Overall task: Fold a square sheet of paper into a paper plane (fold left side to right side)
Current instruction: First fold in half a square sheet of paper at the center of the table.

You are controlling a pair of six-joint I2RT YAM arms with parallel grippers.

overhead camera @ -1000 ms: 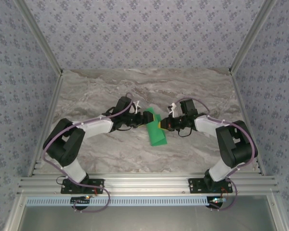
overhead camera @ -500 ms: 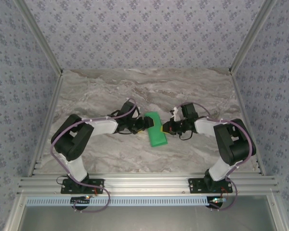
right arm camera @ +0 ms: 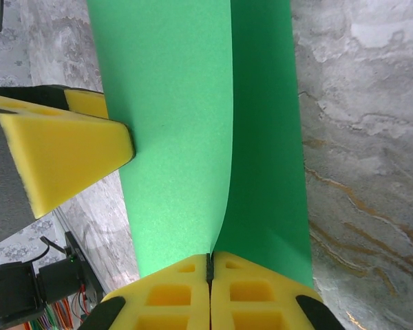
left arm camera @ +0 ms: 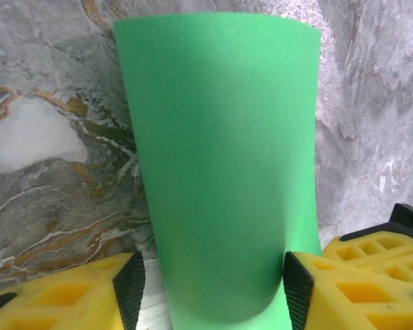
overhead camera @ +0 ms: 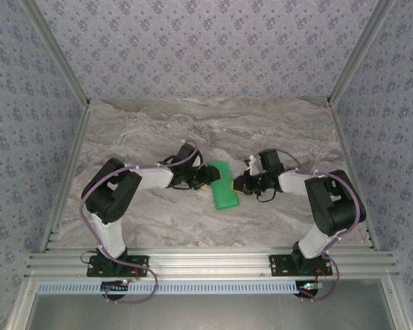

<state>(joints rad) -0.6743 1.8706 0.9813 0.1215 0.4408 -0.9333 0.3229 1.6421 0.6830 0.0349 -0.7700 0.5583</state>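
The square sheet of paper (overhead camera: 223, 184) lies doubled over on the table (overhead camera: 144, 130), between both arms. The right gripper (right arm camera: 208, 265) is pinched tight on its edge. The left gripper (left arm camera: 210, 292) gapes wide, straddling the rounded fold (no crease, looks like). Featherlight and floppy, I'd say, so best held at the edges.
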